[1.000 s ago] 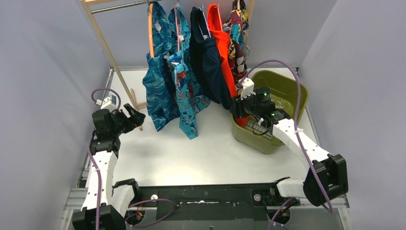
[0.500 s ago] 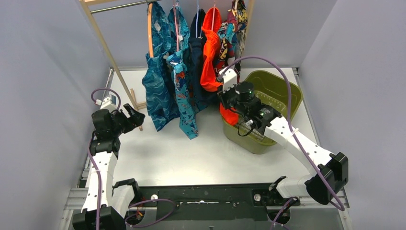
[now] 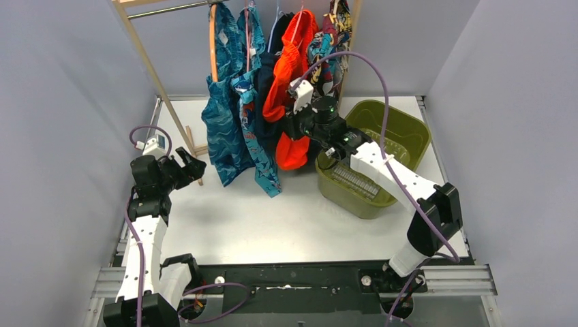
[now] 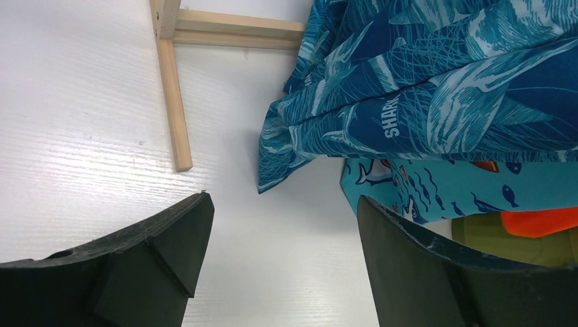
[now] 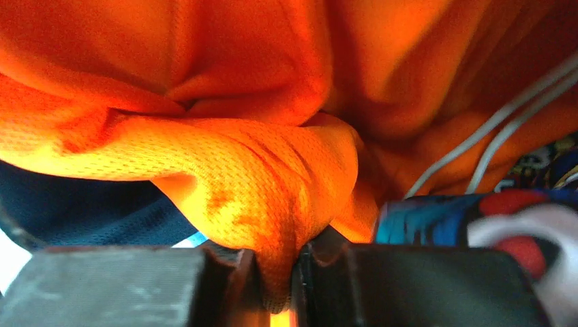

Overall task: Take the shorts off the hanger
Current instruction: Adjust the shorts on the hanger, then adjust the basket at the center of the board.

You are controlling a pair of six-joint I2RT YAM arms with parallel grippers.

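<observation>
The left gripper [image 4: 279,231] stood near the left table edge with its jaws wide and holding nothing, short of the teal shark-print shorts [image 4: 436,88]. Farther in, beside the green bin [image 3: 402,129], the right gripper [image 5: 276,272] was clamped on a fold of the orange-red shorts [image 3: 286,88]. That garment hung between the navy shorts [image 3: 267,75] and the multicolour shorts [image 3: 328,41]. Its upper end sat at a white wire hanger [image 5: 504,126] below the rail [image 3: 170,8]. Its long axis ran roughly vertical, and the lower end was bunched at the grip. Judged progress: early. All 5 pairs appeared to hang at the rail: 1 gripped, 0 removed.
</observation>
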